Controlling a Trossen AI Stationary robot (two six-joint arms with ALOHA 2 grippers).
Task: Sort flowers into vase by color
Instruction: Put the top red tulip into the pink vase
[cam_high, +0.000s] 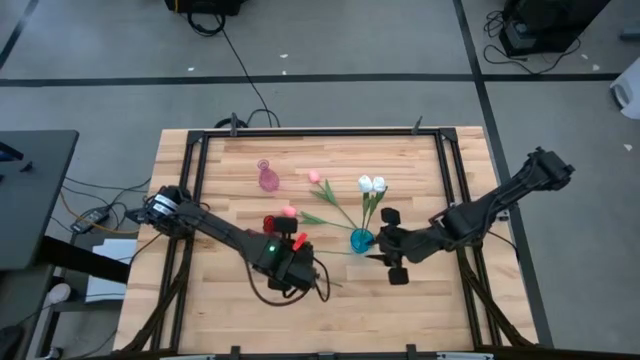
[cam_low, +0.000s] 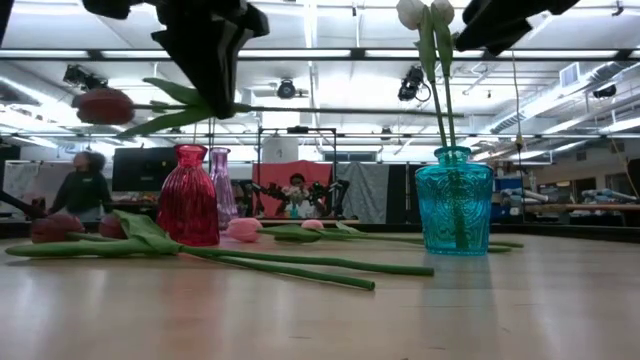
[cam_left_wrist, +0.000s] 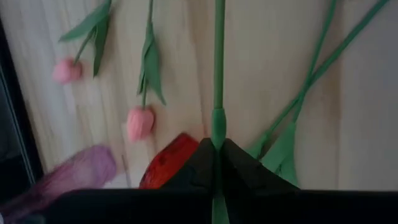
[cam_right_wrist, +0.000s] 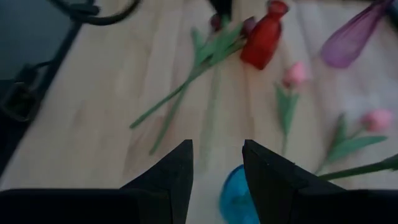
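My left gripper (cam_low: 213, 75) hangs above the red vase (cam_low: 188, 195), shut on the stem of a dark maroon tulip (cam_low: 104, 105). Two more maroon tulips (cam_low: 56, 228) lie on the table beside that vase, stems stretching right. The teal vase (cam_low: 454, 200) holds two white tulips (cam_high: 372, 184) upright. My right gripper (cam_right_wrist: 217, 168) is open and empty, just above and to the right of the teal vase (cam_right_wrist: 239, 198). Two pink tulips (cam_left_wrist: 140, 122) lie flat near the purple vase (cam_high: 267, 178). My left gripper pinches the maroon tulip's green stem (cam_left_wrist: 218, 127) between its two fingers, close to the leaves (cam_low: 178, 98). The fingers come from above, slanting down. The tulip is lifted clear of the table and lies roughly level, its head toward the table's left.
Loose green stems (cam_low: 300, 265) run across the table's middle between the red and teal vases. A black frame (cam_high: 320, 132) borders the wooden top. People sit in the room beyond the far edge (cam_low: 86, 185).
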